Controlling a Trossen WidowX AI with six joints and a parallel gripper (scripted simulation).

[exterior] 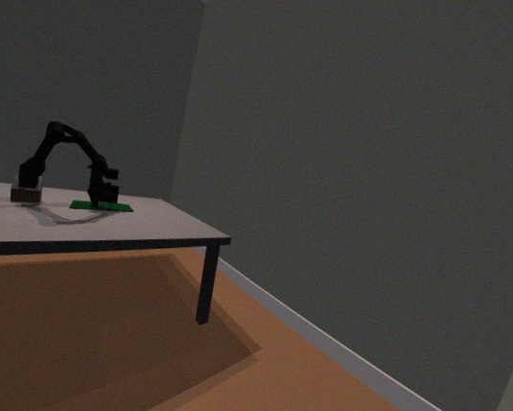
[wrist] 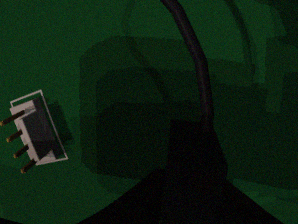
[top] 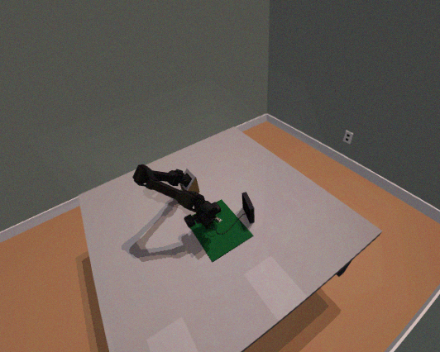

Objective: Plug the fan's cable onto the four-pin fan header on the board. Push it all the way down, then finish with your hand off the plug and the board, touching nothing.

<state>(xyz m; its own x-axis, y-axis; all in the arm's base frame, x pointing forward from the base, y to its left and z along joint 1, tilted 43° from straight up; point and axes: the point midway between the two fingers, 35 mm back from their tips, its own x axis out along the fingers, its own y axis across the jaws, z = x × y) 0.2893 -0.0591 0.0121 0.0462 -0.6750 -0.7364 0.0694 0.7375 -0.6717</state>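
My gripper (wrist: 185, 180) (top: 208, 225) (exterior: 95, 204) points down, low over the green board (top: 222, 249) (exterior: 125, 208) (wrist: 45, 45). Its fingers are shut on the black plug (wrist: 191, 142). The dark cable (wrist: 201, 65) (top: 233, 228) leaves the plug's far end and runs in a curve across the board to the fan (top: 248, 208). The white four-pin header (wrist: 39, 131) (top: 218, 220) stands left of the plug in the wrist view, a gap apart, with its pins bare. The plug's lower end is hidden between the dark fingers.
The fan stands upright beside the board's edge. The arm's base block (top: 193, 184) (exterior: 26, 195) is on the table (top: 324, 231) (exterior: 142, 227) behind the board. The arm arches over from it. Pale light patches lie on the table front.
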